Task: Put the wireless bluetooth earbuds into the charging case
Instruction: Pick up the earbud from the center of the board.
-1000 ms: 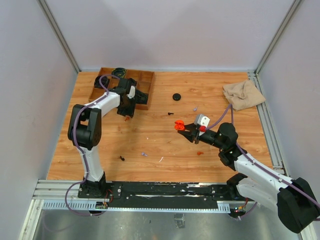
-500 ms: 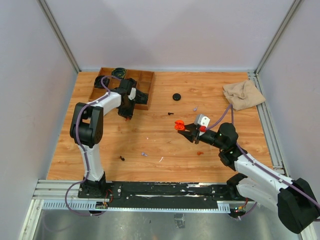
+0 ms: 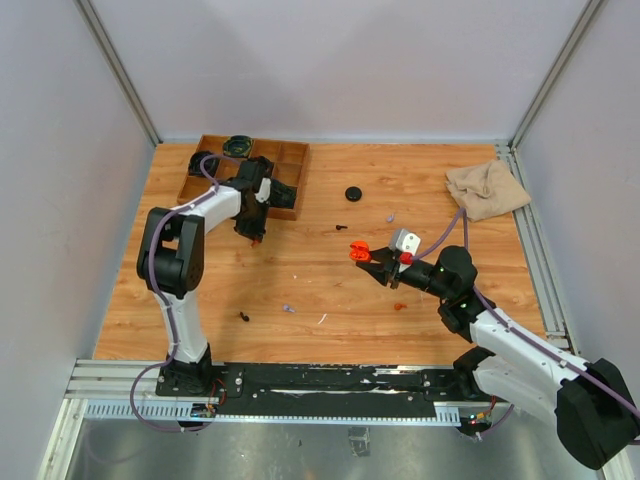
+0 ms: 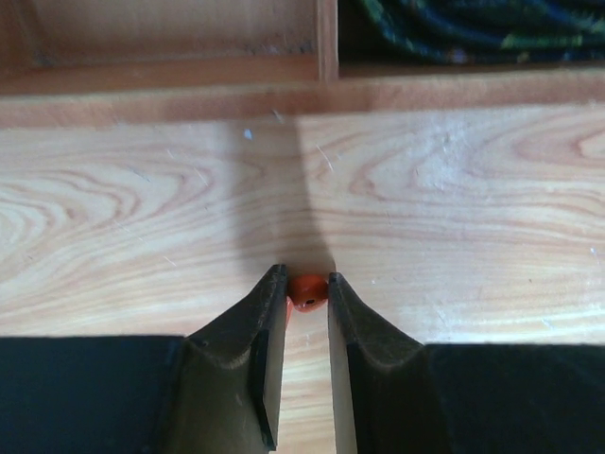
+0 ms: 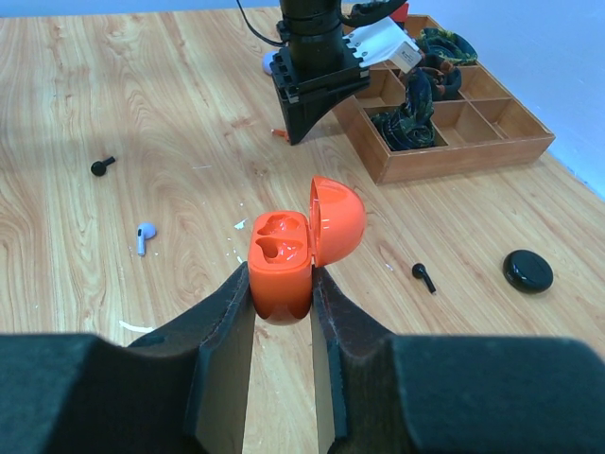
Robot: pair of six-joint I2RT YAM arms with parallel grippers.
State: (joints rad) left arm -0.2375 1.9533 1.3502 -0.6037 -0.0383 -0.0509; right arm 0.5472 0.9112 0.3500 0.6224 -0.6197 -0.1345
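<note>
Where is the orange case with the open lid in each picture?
Top external: the orange case is right of the middle, held by the right gripper.
Left wrist: not in it; the orange bit in the left gripper is an earbud.
Right wrist: in the middle, pinched, with its lid open.
Shared landmark: the wooden tray.

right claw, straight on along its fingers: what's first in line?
Past the orange case in the right claw, bare table, then the left claw by the wooden tray. Height is unclear; it might meet the table first.
</note>
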